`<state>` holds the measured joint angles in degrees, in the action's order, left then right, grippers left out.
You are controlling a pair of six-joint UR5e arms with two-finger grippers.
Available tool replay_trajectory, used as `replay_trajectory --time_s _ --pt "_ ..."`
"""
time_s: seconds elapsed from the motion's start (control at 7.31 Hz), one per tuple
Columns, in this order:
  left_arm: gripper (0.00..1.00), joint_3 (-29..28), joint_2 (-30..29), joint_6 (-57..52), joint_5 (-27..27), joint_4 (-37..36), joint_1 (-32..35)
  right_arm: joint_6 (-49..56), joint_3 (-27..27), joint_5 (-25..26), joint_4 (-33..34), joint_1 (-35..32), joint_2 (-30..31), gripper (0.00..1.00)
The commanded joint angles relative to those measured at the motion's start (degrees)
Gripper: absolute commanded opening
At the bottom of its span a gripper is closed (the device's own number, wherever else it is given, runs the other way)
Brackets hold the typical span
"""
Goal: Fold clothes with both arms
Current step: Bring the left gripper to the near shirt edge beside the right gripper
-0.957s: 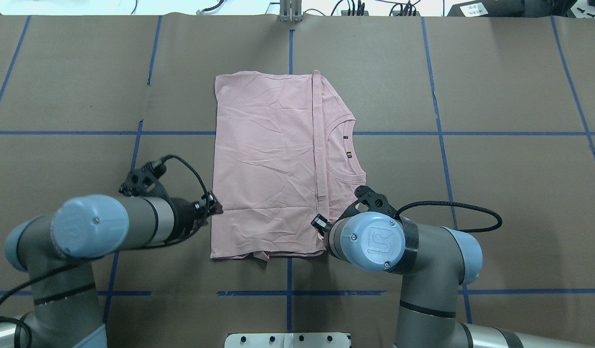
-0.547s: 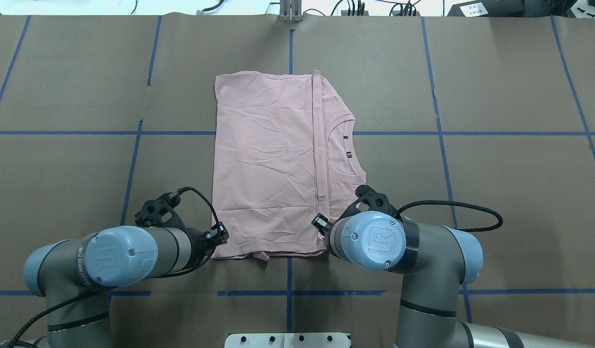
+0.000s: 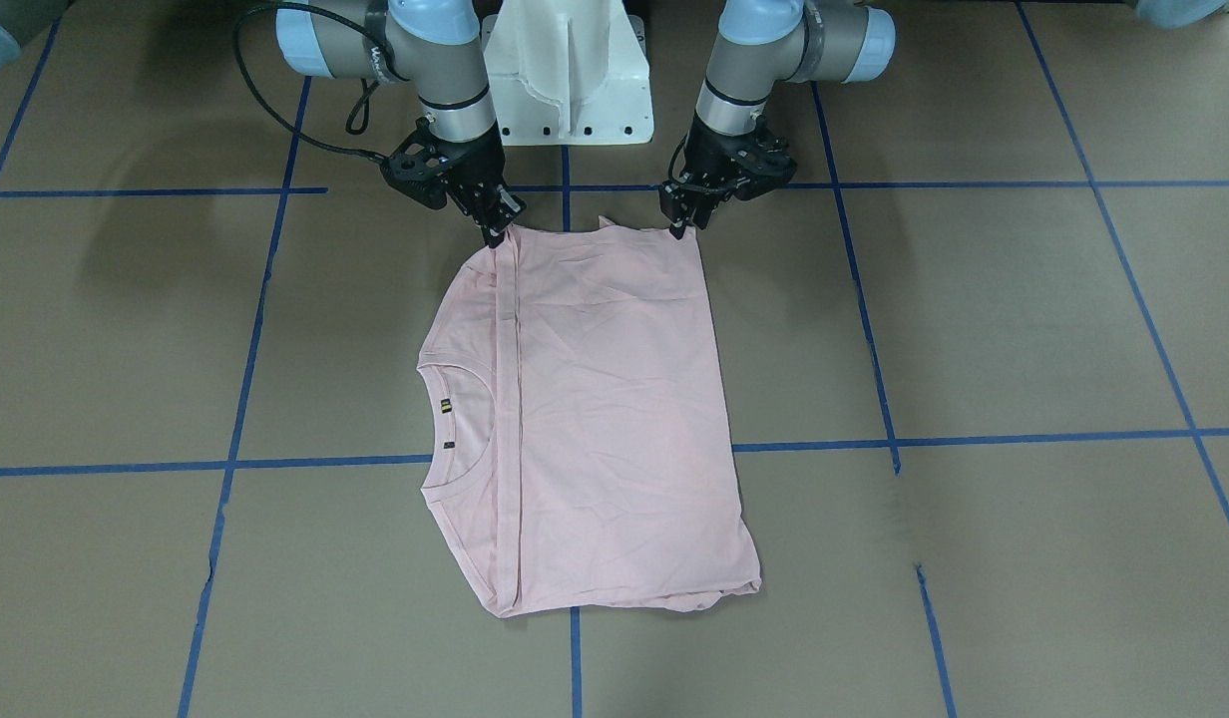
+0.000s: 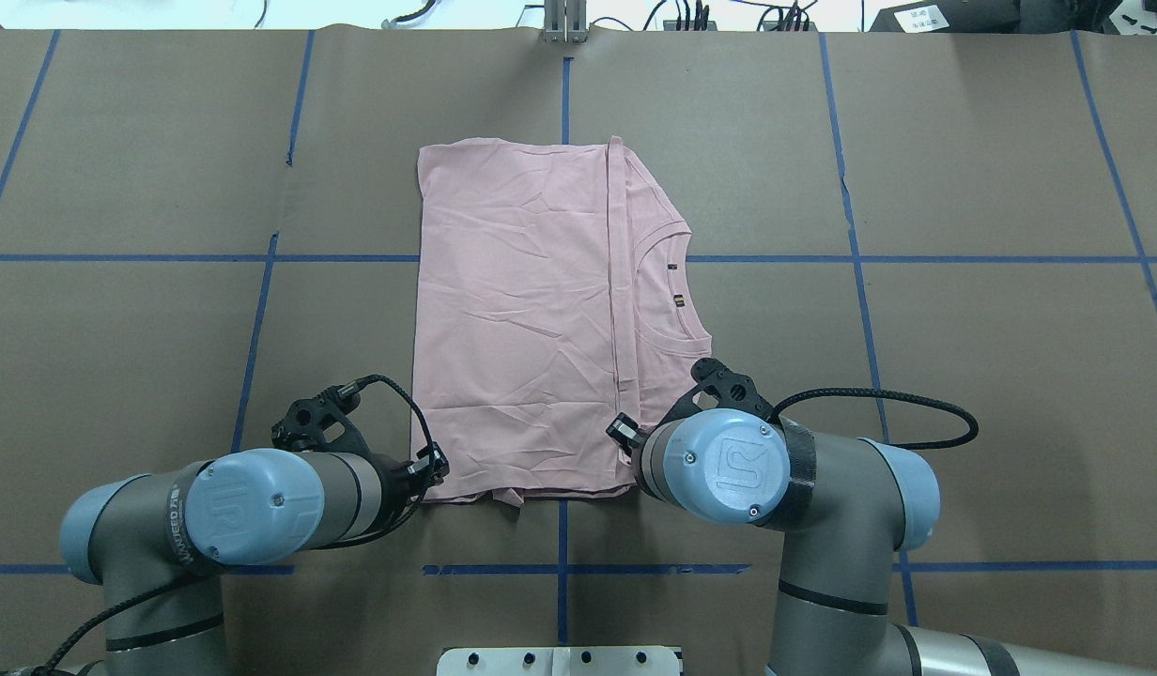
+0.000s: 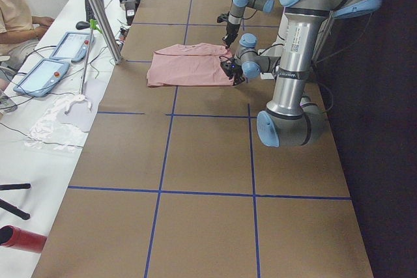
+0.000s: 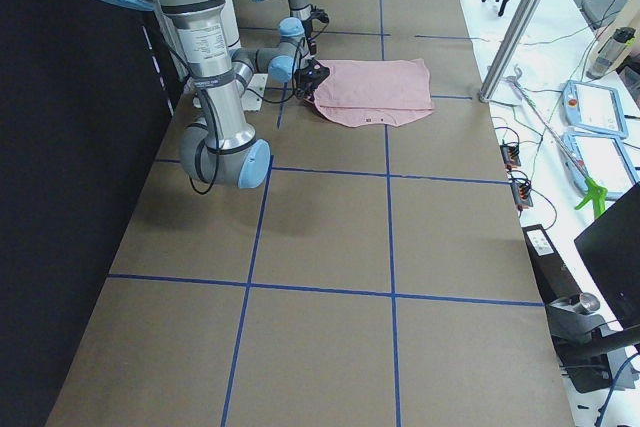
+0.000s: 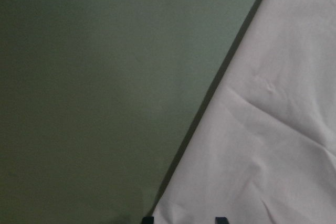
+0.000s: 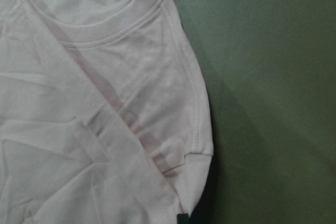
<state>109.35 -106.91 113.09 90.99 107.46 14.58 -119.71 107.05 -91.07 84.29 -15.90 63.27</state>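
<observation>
The pale pink T-shirt (image 4: 522, 329) lies folded and flat on the brown table, collar (image 4: 677, 291) to the right; its print is hidden. It also shows in the front view (image 3: 614, 419). My left gripper (image 4: 433, 469) is at the shirt's near left corner (image 3: 682, 224). In the left wrist view (image 7: 185, 219) its two tips stand apart over the cloth (image 7: 262, 129), so it is open. My right gripper (image 3: 495, 234) is at the near right corner, mostly hidden under its wrist from overhead. In the right wrist view (image 8: 182, 219) a single dark tip sits at the cloth's edge (image 8: 105, 103); it looks shut on it.
The white pedestal base (image 3: 570, 80) stands just behind both grippers. Blue tape lines (image 4: 856, 258) grid the brown table cover. An aluminium post (image 4: 564, 19) and cables stand at the far edge. A seated operator (image 5: 16, 4) and tablets (image 5: 45, 73) are beyond it.
My left arm has moved along the shirt's left edge toward the robot, down to the near left corner. The right arm and the shirt have not moved.
</observation>
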Motion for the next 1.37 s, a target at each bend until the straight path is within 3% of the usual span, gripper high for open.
replay_trajectory --time_s 0.0,0.55,1.09,1.23 --pt "0.49 -0.19 -0.06 0.02 0.07 -0.76 -0.07 0.0 0.09 0.02 0.0 0.0 -0.16 0.0" --pt "0.43 -0.19 -0.06 0.02 0.16 -0.85 -0.16 0.0 0.97 0.02 0.17 -0.18 0.1 0.0" --pt "0.43 -0.45 -0.93 0.02 0.24 -1.55 -0.95 0.0 0.88 -0.07 0.18 -0.09 0.1 0.0" --pt "0.38 -0.45 -0.94 0.02 0.24 -1.64 -0.87 0.0 0.88 -0.07 0.18 -0.09 0.1 0.0"
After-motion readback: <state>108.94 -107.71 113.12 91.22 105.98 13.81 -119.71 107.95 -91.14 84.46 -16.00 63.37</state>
